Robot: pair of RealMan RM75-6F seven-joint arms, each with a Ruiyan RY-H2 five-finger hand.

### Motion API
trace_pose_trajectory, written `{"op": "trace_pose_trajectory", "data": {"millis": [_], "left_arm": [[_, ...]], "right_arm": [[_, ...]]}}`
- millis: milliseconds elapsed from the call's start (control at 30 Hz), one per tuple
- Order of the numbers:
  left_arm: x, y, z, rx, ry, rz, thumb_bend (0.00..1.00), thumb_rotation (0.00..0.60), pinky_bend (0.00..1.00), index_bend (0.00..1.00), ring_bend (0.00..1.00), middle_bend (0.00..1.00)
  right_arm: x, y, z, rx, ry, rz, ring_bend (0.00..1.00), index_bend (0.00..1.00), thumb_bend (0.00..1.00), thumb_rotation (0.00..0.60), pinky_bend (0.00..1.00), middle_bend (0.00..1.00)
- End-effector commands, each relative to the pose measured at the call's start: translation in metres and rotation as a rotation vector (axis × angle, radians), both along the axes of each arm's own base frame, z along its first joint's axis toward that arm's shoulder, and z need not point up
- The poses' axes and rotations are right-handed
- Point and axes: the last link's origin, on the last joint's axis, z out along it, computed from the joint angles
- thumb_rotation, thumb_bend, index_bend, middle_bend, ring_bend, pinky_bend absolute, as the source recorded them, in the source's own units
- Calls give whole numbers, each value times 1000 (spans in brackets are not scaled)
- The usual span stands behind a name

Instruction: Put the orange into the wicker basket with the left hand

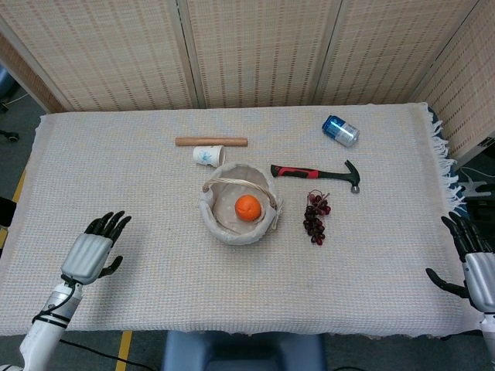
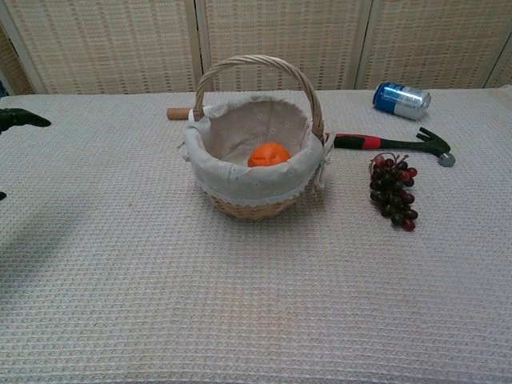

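Observation:
The orange [image 1: 247, 207] lies inside the cloth-lined wicker basket [image 1: 219, 222] at the table's middle; in the chest view the orange [image 2: 269, 154] sits low behind the basket's front wall [image 2: 254, 190]. My left hand [image 1: 94, 251] hovers near the table's front left, far from the basket, fingers spread and empty. Only its dark fingertips [image 2: 22, 120] show at the chest view's left edge. My right hand [image 1: 473, 267] stays at the table's right edge, fingers apart, holding nothing.
A hammer [image 1: 317, 172] and a bunch of dark grapes [image 1: 315, 217] lie right of the basket. A blue can [image 1: 340, 130] rests at the back right. A wooden rod [image 1: 211, 141] and a small white cup [image 1: 207, 155] sit behind the basket.

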Motion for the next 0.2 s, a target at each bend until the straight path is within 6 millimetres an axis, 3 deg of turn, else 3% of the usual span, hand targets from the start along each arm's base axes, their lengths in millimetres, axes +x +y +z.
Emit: {"op": "trace_pose_trajectory", "data": {"millis": [33,200], "left_arm": [[-26,-11,8,18,14,37,366,600,144,0,56,10],[-31,-12,4,26,23,55,366,600,145,0,56,19]], "right_arm": [[0,0,-1,1,2,0,0,0,110,600,216,0],[0,1,-1,5,6,-1,0,0,110,600,216,0]]}}
